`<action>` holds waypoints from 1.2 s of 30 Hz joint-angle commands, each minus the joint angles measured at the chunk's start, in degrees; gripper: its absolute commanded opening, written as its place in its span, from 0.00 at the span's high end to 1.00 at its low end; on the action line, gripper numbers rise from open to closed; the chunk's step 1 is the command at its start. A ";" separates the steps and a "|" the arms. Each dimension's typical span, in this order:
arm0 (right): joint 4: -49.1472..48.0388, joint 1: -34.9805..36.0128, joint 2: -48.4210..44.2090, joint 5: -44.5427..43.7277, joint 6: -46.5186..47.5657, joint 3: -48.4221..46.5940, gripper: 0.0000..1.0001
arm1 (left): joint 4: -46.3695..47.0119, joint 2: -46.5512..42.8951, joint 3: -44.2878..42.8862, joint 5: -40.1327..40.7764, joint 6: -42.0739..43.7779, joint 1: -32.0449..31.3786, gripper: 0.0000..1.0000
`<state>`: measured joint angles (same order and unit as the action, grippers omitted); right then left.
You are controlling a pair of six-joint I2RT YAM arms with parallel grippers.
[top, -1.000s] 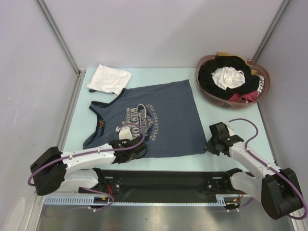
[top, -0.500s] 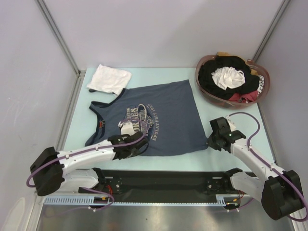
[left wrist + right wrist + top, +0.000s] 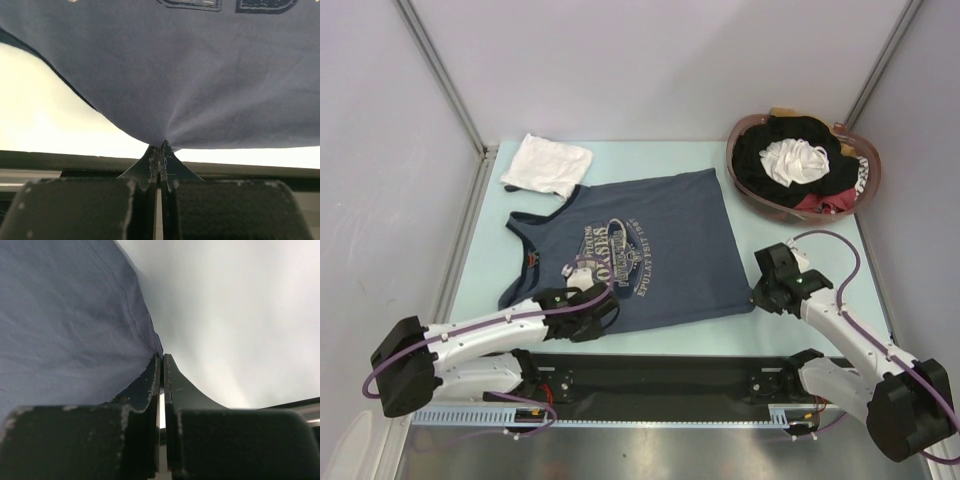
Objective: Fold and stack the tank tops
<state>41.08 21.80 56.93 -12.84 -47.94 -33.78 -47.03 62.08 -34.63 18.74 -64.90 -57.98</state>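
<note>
A slate grey-blue tank top (image 3: 650, 235) with a chest print lies spread flat on the pale table (image 3: 800, 240), straps to the left. A white tank top (image 3: 548, 163) sits folded at the back left. My left gripper (image 3: 600, 318) is shut on the grey-blue top's near hem. In the left wrist view the cloth (image 3: 175, 75) puckers into the closed tips of that left gripper (image 3: 161, 146). My right gripper (image 3: 757, 297) is shut on the same top's near right corner. The right wrist view shows the right gripper (image 3: 161, 357) pinching the edge of the cloth (image 3: 65, 315).
A brown basket (image 3: 871, 178) of black, white and red clothes stands at the back right. A black strip (image 3: 660, 375) runs along the near edge between the arm bases. Grey walls close in the left, back and right.
The left gripper has closed on the near hem and drawn back slightly toward the front edge. The grey-blue top's near edge has shifted a little. The right gripper has kept its hold.
</note>
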 commanded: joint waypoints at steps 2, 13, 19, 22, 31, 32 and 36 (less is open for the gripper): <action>0.23 0.17 1.16 -3.59 1.62 -4.45 1.00 | 3.68 -0.47 -0.44 -4.13 4.25 2.15 1.00; -5.04 -0.97 10.57 -2.89 5.75 -12.09 1.00 | 2.91 0.93 -7.90 -6.00 17.61 15.34 0.99; -8.82 -2.29 16.54 -2.36 7.34 -16.58 1.00 | 3.60 5.94 -12.73 -5.82 23.06 19.91 1.00; -9.88 -2.90 20.50 -2.45 8.13 -19.39 1.00 | 4.48 7.87 -14.32 -5.82 24.82 21.76 1.00; -13.04 -6.06 29.55 -1.40 8.57 -25.36 1.00 | 6.07 13.50 -18.71 -4.95 29.13 26.68 1.00; -13.30 -6.33 29.99 -1.31 8.48 -25.81 1.00 | 6.07 13.94 -19.15 -4.60 29.39 26.95 1.00; -14.18 -7.12 32.45 -0.35 8.48 -28.44 1.00 | 6.42 16.39 -21.09 -3.98 31.06 28.53 1.00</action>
<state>29.45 15.66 88.27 -12.36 -40.23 -58.57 -41.08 77.41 -52.75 12.86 -37.15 -30.96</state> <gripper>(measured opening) 0.021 0.009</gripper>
